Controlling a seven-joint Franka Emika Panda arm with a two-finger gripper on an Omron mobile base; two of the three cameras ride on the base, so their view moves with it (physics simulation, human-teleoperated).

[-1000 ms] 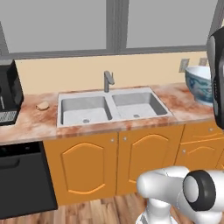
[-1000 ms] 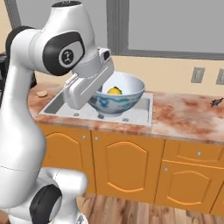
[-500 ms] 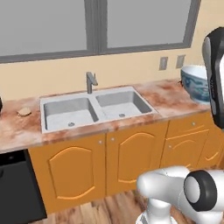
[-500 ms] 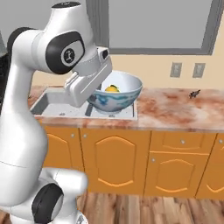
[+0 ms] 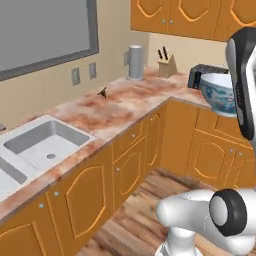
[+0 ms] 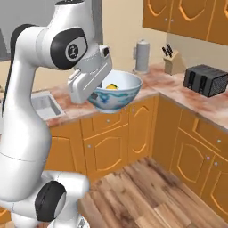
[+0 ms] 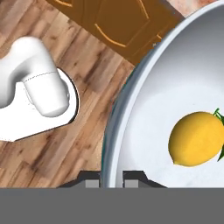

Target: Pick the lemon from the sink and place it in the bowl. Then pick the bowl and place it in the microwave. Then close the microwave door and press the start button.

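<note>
End effector (image 7: 112, 177): pinching the rim of the bowl (image 6: 115, 91), tips mostly cut off.
Lemon (image 7: 197, 138): inside bowl.
Bowl: in the air, partly hidden by arm.
Sink (image 5: 37, 145): cut off at edge.

even, bright, shadowless rendered light

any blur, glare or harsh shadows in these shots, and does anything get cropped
Left base view: soft, slightly blurry render, even light, no glare; the bowl is cut by the arm. Right base view: flat light, faint shade under the bowl. Hand view: sharp, the lemon casts almost no shadow; the bowl rim runs off frame.
</note>
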